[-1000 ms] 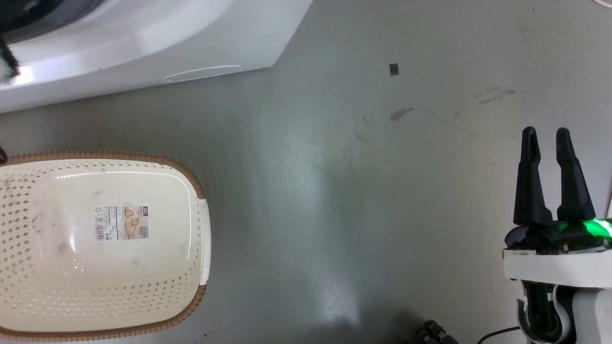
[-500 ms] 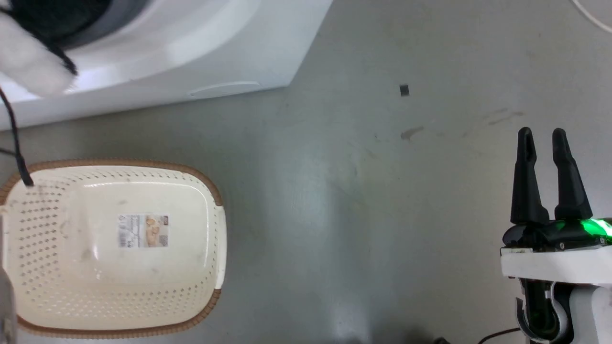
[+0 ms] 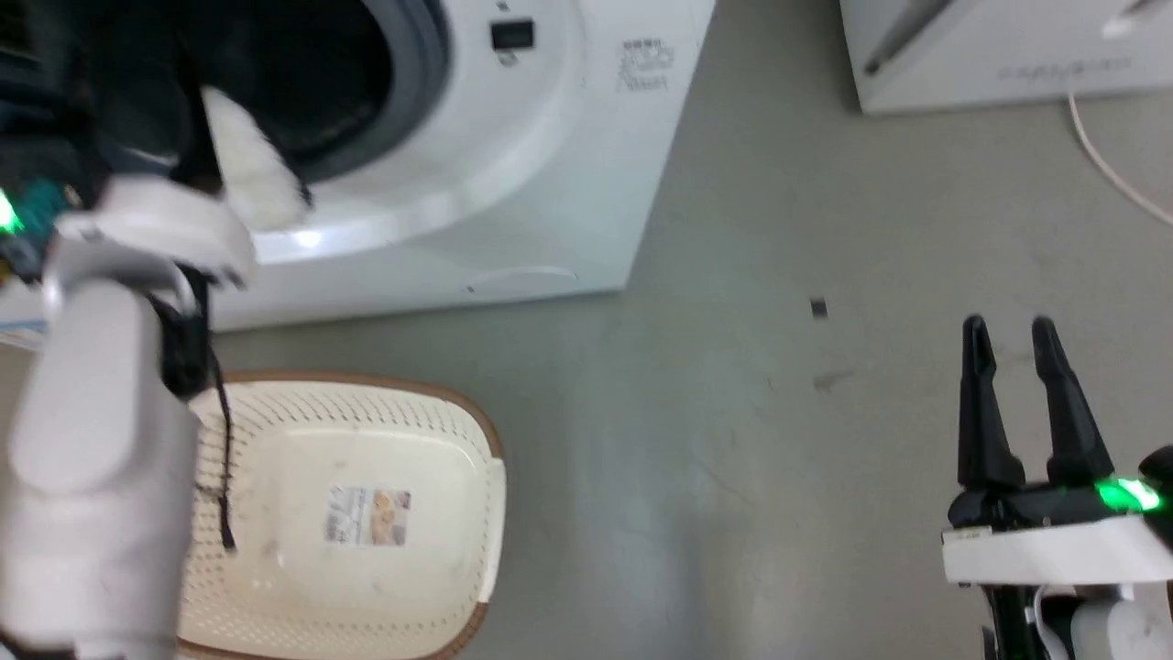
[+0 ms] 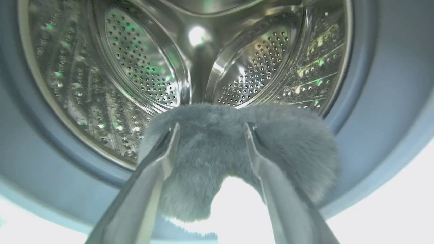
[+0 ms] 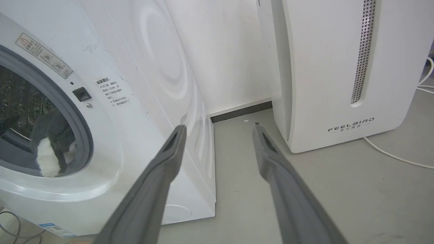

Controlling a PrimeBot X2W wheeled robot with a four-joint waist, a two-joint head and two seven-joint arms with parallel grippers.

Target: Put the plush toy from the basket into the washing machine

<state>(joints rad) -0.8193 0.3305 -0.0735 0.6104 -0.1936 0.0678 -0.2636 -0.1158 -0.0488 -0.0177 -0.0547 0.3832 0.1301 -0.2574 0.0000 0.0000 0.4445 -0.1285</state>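
head view: the basket [image 3: 479,431] sits on the floor. the toy [image 3: 252,183] hangs at the washer [image 3: 550,183] mouth. the right gripper [image 3: 1006,325] is far off, spread, holding nothing.
left wrist view: the left gripper [image 4: 212,127] is open at the toy, with the drum [image 4: 142,67] straight ahead.
right wrist view: a white leg sits low in the mouth.

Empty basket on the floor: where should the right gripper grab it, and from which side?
Likely the rim of the basket at its right end, nearest the right gripper. Come from above, one finger inside the wall, one outside: it sits upright, mouth up, and the thin wall fits the open jaws.
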